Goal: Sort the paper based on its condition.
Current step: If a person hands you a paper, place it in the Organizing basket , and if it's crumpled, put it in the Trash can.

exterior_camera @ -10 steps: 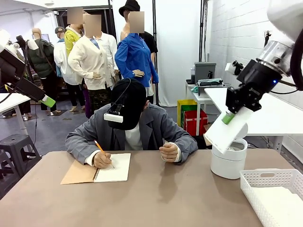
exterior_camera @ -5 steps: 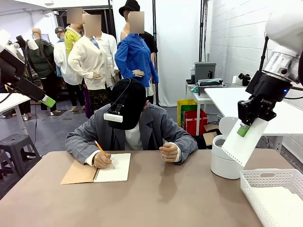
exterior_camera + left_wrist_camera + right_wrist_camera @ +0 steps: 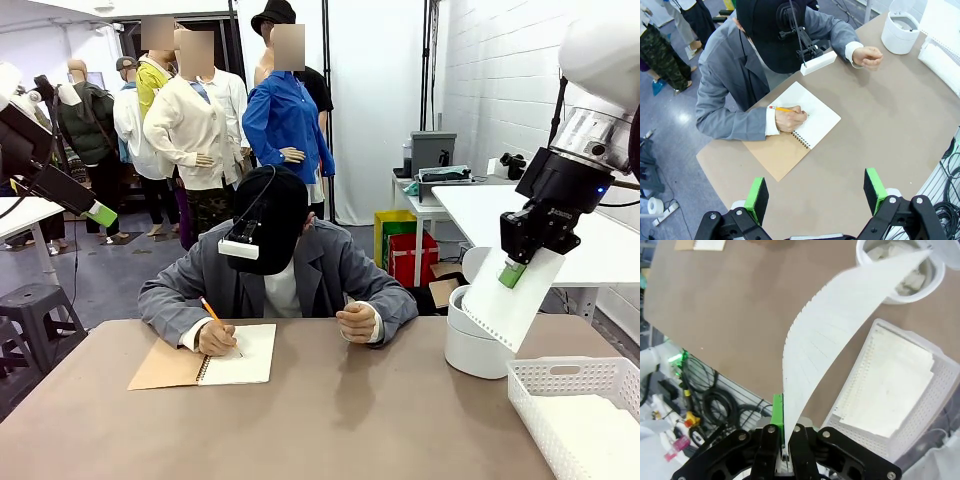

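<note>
Front view | right gripper clamped on paper | left gripper wide, empty

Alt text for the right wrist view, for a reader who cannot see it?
The right gripper is shut on the edge of a white lined paper sheet with a punched edge, which arcs over the brown table toward a round white bin of crumpled paper. Beside it, a white perforated plastic basket holds flat sheets.

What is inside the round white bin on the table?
Crumpled paper lies inside the bin. The sheet in the right claw covers part of it.
</note>
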Tool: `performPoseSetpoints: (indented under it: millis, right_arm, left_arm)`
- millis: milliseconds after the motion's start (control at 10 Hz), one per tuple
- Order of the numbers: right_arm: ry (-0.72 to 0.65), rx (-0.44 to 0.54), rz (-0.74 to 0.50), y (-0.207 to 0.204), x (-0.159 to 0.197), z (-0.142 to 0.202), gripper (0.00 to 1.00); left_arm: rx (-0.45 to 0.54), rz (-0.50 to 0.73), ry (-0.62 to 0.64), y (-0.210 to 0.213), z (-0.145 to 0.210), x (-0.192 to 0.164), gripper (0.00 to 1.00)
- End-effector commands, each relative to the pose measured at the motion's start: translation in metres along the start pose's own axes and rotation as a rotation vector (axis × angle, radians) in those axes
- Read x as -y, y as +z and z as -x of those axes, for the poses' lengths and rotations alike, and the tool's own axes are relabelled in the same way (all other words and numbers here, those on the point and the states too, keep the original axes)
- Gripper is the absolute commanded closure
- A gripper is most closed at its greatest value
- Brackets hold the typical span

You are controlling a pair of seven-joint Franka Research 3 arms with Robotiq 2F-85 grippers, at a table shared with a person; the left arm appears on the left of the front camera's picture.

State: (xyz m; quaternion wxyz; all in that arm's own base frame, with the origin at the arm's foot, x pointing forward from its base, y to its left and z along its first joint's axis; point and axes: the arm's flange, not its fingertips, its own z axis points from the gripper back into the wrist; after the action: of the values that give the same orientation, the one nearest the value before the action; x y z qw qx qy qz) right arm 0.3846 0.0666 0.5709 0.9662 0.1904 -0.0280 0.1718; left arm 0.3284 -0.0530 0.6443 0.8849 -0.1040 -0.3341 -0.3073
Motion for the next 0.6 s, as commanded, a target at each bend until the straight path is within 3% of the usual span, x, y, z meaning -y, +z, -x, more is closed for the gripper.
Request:
performPoseSetpoints:
  millis: [0, 300, 500]
  right_arm:
    - [0.11, -0.001, 0.109, -0.002, -0.002, 0.016, 1.0]
    - [0.132, 0.028, 0.23, 0.002, -0.004, 0.069, 1.0]
    - [0.1, -0.016, 0.209, -0.009, -0.003, 0.093, 1.0]
  left_arm:
    - [0.0, -0.001, -0.003, 0.0, 0.0, 0.0, 0.0]
    - [0.0, -0.001, -0.003, 0.0, 0.0, 0.0, 0.0]
    - [0.0, -0.001, -0.003, 0.0, 0.0, 0.0, 0.0]
